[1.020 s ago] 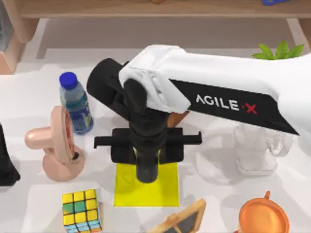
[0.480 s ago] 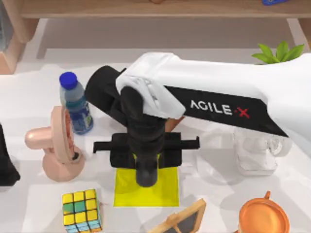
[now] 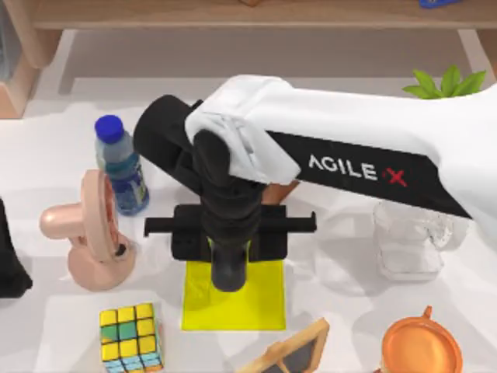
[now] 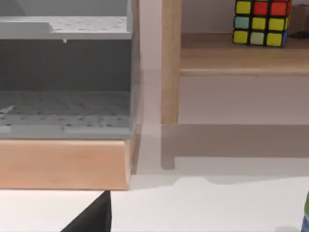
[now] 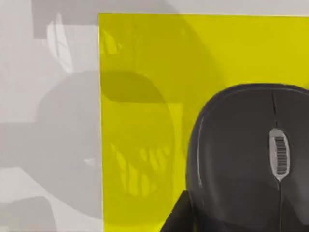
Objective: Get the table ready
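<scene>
The white table [image 3: 46, 140] carries a small yellow square mat [image 3: 265, 305] near its front middle. My right gripper [image 3: 229, 250] hangs straight down over the mat's far edge, its black crossbar spanning the mat's width. In the right wrist view a black computer mouse [image 5: 241, 159] lies over the yellow mat [image 5: 140, 72], close below the camera, and the gripper's shadow falls on the mat beside it. Whether the mouse rests on the mat or hangs just above it cannot be told. My left arm [image 3: 9, 260] is parked at the table's left edge.
Around the mat stand a blue-capped bottle [image 3: 122, 165], a pink fan-like object [image 3: 93, 233], a Rubik's cube [image 3: 130, 336], a wood-framed slate [image 3: 291, 353], an orange round dish [image 3: 421, 346] and a clear glass [image 3: 408, 241]. A wooden shelf unit [image 3: 233, 15] runs along the back.
The right arm first dipped a little toward the table's front, then drew back and shifted slightly left. The other objects have not moved.
</scene>
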